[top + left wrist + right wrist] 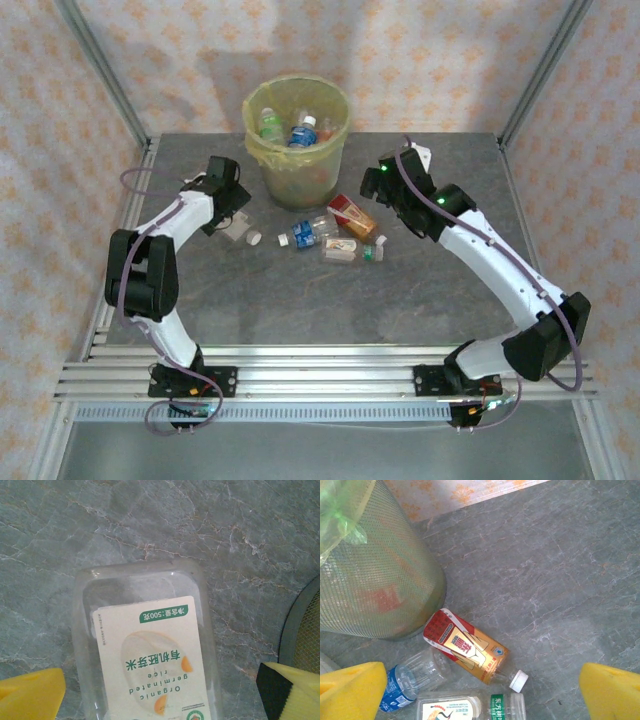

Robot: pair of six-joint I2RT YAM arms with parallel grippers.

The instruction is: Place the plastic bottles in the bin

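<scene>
Just left of the bin (297, 178), close to its foot: a clear flat-sided bottle (145, 650) lying flat, white paper label upward. Directly above it, the left gripper (160, 700), spread wide and holding nothing, one yellow foam pad (30, 695) off each flank of the bottle, long axis square across the line between the pads. Judged from this, a plain pinch across the narrow width, no wrist turn called for, then a short carry rightward to the bin. Right of the bin, the right gripper (480, 695), likewise splayed and empty, looking down on a loose cluster before the bin: red-and-orange labelled bottle (465, 652) nearest the bin's foot, white cap (519, 680) pointing away from it, axis slantwise to the pads; blue-labelled bottle (412, 680) and green-labelled bottle (470, 707) close alongside. Nearer arm for that cluster: the right. Thin glossy plastic throughout, probably springy and slippery under soft foam. Bin of fine mesh, tapered, lined with a yellowish translucent bag (262, 146), several bottles (298, 130) lying inside. Table (300, 300) grey, veined like stone, smooth.
</scene>
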